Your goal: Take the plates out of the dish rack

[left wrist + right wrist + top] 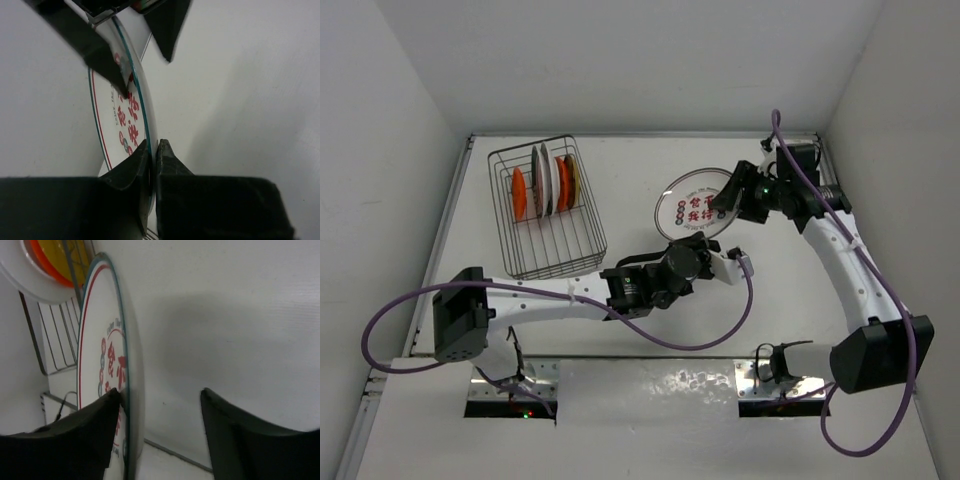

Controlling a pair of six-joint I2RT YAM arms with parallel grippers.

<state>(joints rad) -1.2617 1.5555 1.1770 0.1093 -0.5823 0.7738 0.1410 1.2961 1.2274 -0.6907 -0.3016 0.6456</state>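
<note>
A white plate (pixel 692 203) with a green and red rim ring and red characters hangs right of the dish rack (pixel 582 232). My left gripper (pixel 698 238) is shut on its near rim, which the left wrist view shows pinched between the jaws (pixel 152 145). My right gripper (pixel 728 197) is open and straddles the plate's far right rim (pixel 160 392): one finger touches the plate's face (pixel 100 340), the other stands apart behind it. Several plates stand upright in the rack, among them an orange one (pixel 519 193) and a white one (pixel 548 178).
White walls close in the table at the back, left and right. The rack's wires (pixel 55 340) and an orange plate (pixel 50 260) lie beyond the held plate in the right wrist view. Purple cables loop from both arms near the front edge.
</note>
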